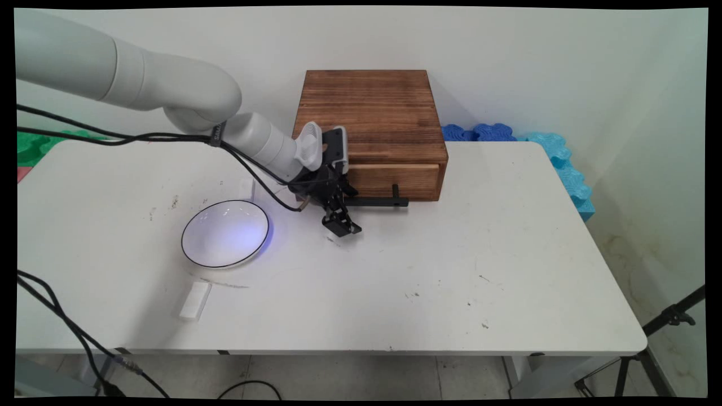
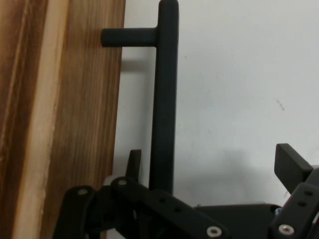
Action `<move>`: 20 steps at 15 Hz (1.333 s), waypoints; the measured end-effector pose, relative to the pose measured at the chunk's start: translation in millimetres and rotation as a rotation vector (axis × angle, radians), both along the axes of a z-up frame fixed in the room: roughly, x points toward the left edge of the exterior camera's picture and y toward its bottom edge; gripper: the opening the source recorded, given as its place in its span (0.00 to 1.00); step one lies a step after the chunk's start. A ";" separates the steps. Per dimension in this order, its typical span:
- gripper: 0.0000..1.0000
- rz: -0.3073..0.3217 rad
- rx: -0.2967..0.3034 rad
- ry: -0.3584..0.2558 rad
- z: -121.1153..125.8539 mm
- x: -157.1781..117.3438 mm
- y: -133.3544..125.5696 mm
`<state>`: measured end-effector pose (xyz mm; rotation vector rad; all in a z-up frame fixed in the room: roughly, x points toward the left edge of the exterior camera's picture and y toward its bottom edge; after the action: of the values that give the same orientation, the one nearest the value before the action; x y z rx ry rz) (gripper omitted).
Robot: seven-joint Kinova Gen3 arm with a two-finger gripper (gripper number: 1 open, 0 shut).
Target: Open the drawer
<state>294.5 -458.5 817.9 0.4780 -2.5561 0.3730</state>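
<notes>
While the black two-finger gripper hangs low before the dark wooden drawer box, its fingers stand spread, holding nothing, one either side of the black bar handle. To grip well, I'd centre the bar between them first. On the white table lie a black-rimmed white plate and a small white block; blue foam lines the wall.
</notes>
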 end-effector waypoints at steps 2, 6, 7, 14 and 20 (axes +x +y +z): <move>1.00 0.002 0.002 -0.002 -2.0 -1.0 0.2; 1.00 0.003 0.009 -0.006 -7.1 -3.3 1.5; 1.00 0.003 0.011 -0.007 -8.5 -3.8 2.4; 1.00 0.002 0.022 -0.012 -15.0 -6.7 11.2; 1.00 0.001 0.030 -0.010 -17.6 -9.9 24.4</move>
<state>284.6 -434.1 800.2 0.4894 -2.5744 0.3385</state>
